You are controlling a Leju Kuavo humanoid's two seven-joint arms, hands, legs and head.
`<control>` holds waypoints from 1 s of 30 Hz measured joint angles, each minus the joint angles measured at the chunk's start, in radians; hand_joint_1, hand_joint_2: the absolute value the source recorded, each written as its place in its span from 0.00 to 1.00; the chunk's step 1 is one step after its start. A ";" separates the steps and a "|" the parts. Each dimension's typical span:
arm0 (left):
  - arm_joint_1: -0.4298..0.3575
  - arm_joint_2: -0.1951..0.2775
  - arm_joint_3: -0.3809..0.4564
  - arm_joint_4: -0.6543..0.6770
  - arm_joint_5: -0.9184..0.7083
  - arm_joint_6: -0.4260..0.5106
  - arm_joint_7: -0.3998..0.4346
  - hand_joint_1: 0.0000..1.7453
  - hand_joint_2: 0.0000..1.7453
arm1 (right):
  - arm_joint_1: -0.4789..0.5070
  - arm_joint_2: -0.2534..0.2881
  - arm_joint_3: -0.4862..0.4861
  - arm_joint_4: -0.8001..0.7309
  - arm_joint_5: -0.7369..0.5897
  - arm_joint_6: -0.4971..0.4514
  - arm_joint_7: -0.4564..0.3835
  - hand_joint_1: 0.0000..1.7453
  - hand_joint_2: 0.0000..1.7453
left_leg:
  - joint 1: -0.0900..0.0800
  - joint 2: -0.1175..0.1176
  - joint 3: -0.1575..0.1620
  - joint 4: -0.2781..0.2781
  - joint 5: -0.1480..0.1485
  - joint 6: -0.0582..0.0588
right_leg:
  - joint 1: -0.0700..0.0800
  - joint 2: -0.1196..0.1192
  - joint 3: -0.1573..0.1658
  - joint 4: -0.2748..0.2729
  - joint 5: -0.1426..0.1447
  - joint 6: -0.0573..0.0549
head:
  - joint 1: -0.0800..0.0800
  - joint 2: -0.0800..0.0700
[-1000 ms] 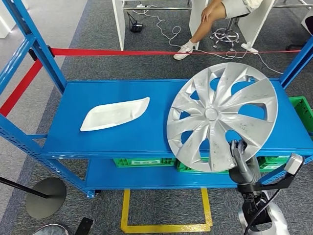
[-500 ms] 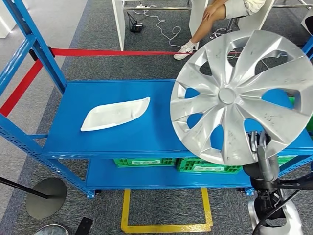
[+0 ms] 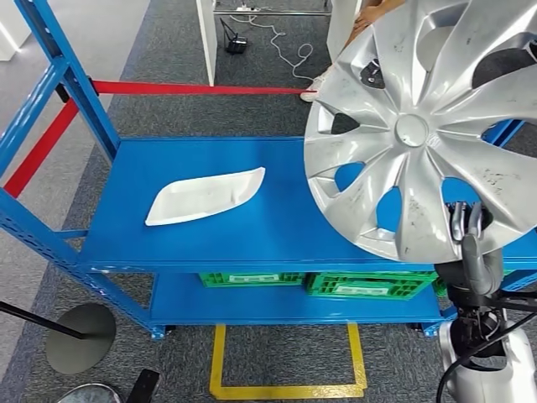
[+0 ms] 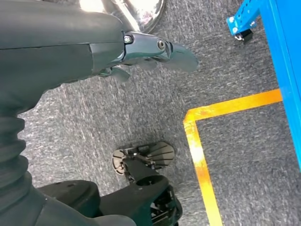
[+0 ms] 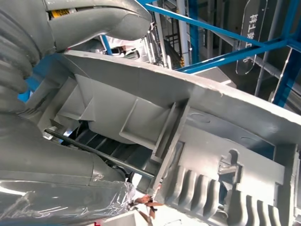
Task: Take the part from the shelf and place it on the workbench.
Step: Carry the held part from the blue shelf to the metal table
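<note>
lift step in hand: hubcap [image 3: 424, 134] raised clear of shelf [image 3: 266, 227], tilted, at right, gripped at near rim by right hand [image 3: 471, 243]. left hand [image 4: 156, 49] hanging, holding nothing, fingers loosely apart. next: turn and carry to workbench, keeping rim clear of uprights.

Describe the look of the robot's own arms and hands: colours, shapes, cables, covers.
The right hand has dark slender fingers and a thick grey thumb on a rounded grey wrist; below it comes a glossy silver arm shell with black cables looped over it. At the left hand the fingers are dark metallic links with visible pivot screws, behind a smooth dark grey cover and a grey ribbed bellows cuff.
</note>
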 joint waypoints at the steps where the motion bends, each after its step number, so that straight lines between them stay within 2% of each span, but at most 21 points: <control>1: 0.000 -0.001 0.001 0.000 0.000 -0.001 0.002 0.00 1.00 | 0.000 -0.001 -0.002 0.000 0.003 0.000 0.000 1.00 1.00 | 0.001 0.000 0.000 0.000 0.000 0.000 | 0.000 0.000 -0.022 0.040 -0.003 0.002 | 0.000 0.000; 2: 0.000 -0.002 0.002 0.000 0.000 -0.001 0.005 0.00 1.00 | -0.001 -0.003 -0.005 0.000 0.004 -0.001 0.000 1.00 1.00 | 0.002 0.000 0.000 0.001 0.000 -0.001 | -0.001 0.000 -0.026 0.042 0.014 0.004 | 0.000 0.000; 3: -0.001 -0.003 0.003 0.000 -0.001 -0.002 0.009 0.00 1.00 | -0.001 -0.005 -0.009 0.000 0.005 -0.001 0.000 1.00 1.00 | 0.004 -0.001 0.000 0.003 0.000 -0.003 | -0.003 -0.001 -0.011 0.002 0.049 0.006 | 0.000 0.000; 4: -0.001 -0.004 0.004 0.000 -0.002 -0.002 0.012 0.00 1.00 | -0.002 -0.007 -0.013 -0.001 0.005 -0.001 0.000 1.00 1.00 | 0.007 -0.002 -0.001 0.006 0.000 -0.007 | -0.006 -0.002 0.018 -0.066 0.089 0.011 | 0.000 0.000; 6: -0.001 -0.003 0.005 0.000 -0.007 -0.002 0.019 0.00 1.00 | -0.003 -0.010 -0.020 -0.001 0.006 0.001 -0.001 1.00 1.00 | 0.007 -0.005 -0.006 0.013 0.001 -0.022 | -0.007 0.001 0.076 -0.182 0.136 0.014 | 0.003 0.000; 8: 0.001 -0.002 0.005 0.000 -0.012 -0.001 0.026 0.00 1.00 | 0.001 -0.013 -0.024 -0.001 0.006 0.004 -0.002 1.00 1.00 | 0.003 -0.007 -0.013 0.018 0.009 -0.037 | -0.006 0.006 0.088 -0.209 0.140 0.004 | 0.003 0.000; 10: 0.004 -0.001 0.005 0.000 -0.012 0.000 0.030 0.00 1.00 | 0.009 -0.016 -0.027 -0.002 0.006 0.007 -0.003 1.00 1.00 | 0.004 -0.008 -0.019 0.020 0.013 -0.047 | -0.006 0.006 0.074 -0.204 0.147 -0.014 | 0.001 0.000; 12: 0.005 0.001 0.005 0.000 -0.012 0.001 0.032 0.00 1.00 | 0.014 -0.018 -0.031 -0.003 0.006 0.011 -0.004 1.00 1.00 | 0.006 -0.005 -0.039 0.057 -0.027 -0.056 | -0.007 0.005 0.059 -0.203 0.158 -0.036 | -0.001 0.000; 15: 0.004 0.002 0.005 0.000 -0.012 0.002 0.032 0.00 1.00 | 0.018 -0.021 -0.039 -0.005 0.005 0.014 -0.005 1.00 1.00 | 0.007 -0.001 -0.103 0.244 -0.150 -0.066 | -0.004 0.001 0.031 -0.203 0.178 -0.057 | -0.005 0.000; 16: 0.003 0.002 0.005 0.000 -0.012 0.002 0.032 0.00 1.00 | 0.020 -0.022 -0.041 -0.005 0.005 0.014 -0.005 1.00 1.00 | 0.007 -0.001 -0.115 0.296 -0.171 -0.065 | -0.002 0.001 0.021 -0.203 0.185 -0.060 | -0.005 0.000; 17: 0.003 0.002 0.005 0.000 -0.012 0.002 0.031 0.00 1.00 | 0.023 -0.023 -0.043 -0.005 0.005 0.014 -0.005 1.00 1.00 | 0.006 -0.001 -0.111 0.315 -0.171 -0.063 | 0.000 0.000 0.012 -0.203 0.192 -0.061 | -0.005 0.000; 18: 0.002 0.002 0.005 0.000 -0.012 0.002 0.031 0.00 1.00 | 0.025 -0.024 -0.044 -0.005 0.006 0.015 -0.004 1.00 1.00 | 0.005 -0.001 -0.088 0.295 -0.153 -0.058 | 0.003 0.000 0.003 -0.203 0.199 -0.061 | -0.005 0.000; 19: 0.001 0.002 0.005 0.000 -0.012 0.003 0.031 0.00 1.00 | 0.026 -0.025 -0.045 -0.005 0.006 0.016 -0.004 1.00 1.00 | 0.004 -0.001 -0.048 0.242 -0.127 -0.051 | 0.005 0.000 -0.004 -0.203 0.205 -0.060 | -0.005 0.000; 21: -0.005 0.004 0.005 0.000 -0.011 0.004 0.030 0.00 1.00 | 0.027 -0.027 -0.046 -0.004 0.007 0.020 -0.002 1.00 1.00 | -0.002 -0.001 0.047 0.097 -0.097 -0.034 | 0.009 0.001 -0.015 -0.203 0.218 -0.053 | -0.005 0.000; 22: -0.008 0.005 0.005 0.000 -0.010 0.005 0.030 0.00 1.00 | 0.027 -0.029 -0.047 -0.004 0.008 0.021 -0.001 1.00 1.00 | -0.005 -0.002 0.078 0.045 -0.094 -0.029 | 0.010 0.000 -0.019 -0.204 0.225 -0.048 | -0.004 0.000; 23: -0.011 0.006 0.006 0.000 -0.010 0.006 0.029 0.00 1.00 | 0.026 -0.030 -0.047 -0.004 0.012 0.022 0.001 1.00 1.00 | -0.007 -0.002 0.094 0.014 -0.097 -0.025 | 0.009 0.000 -0.021 -0.206 0.232 -0.042 | -0.005 0.000; 25: -0.012 0.005 0.006 0.000 -0.008 0.007 0.029 0.00 1.00 | 0.025 -0.031 -0.045 -0.004 0.023 0.022 0.004 1.00 1.00 | -0.007 -0.002 0.091 0.001 -0.086 -0.020 | 0.007 -0.001 -0.024 -0.213 0.247 -0.029 | -0.006 0.000; 26: -0.012 0.004 0.007 0.001 -0.008 0.007 0.029 0.00 1.00 | 0.026 -0.032 -0.044 -0.004 0.029 0.022 0.004 1.00 1.00 | -0.006 -0.001 0.087 -0.004 -0.077 -0.015 | 0.006 -0.001 -0.029 -0.211 0.241 -0.024 | -0.006 0.000; 27: -0.012 0.004 0.007 0.001 -0.008 0.008 0.029 0.00 1.00 | 0.026 -0.034 -0.043 -0.003 0.033 0.021 0.004 1.00 1.00 | -0.004 0.000 0.080 -0.008 -0.067 -0.010 | 0.006 -0.001 -0.039 -0.193 0.218 -0.020 | -0.004 0.000; 28: -0.012 0.004 0.007 0.001 -0.009 0.009 0.029 0.00 1.00 | 0.026 -0.036 -0.042 -0.002 0.036 0.021 0.004 1.00 1.00 | -0.002 0.002 0.072 -0.012 -0.057 -0.005 | 0.007 -0.001 -0.052 -0.155 0.179 -0.016 | -0.003 0.000; 30: -0.011 0.004 0.008 0.001 -0.010 0.010 0.029 0.00 1.00 | 0.027 -0.038 -0.040 0.000 0.039 0.019 0.003 1.00 1.00 | -0.004 0.002 0.049 -0.011 -0.040 0.001 | 0.008 -0.001 -0.082 -0.034 0.086 -0.012 | -0.001 0.000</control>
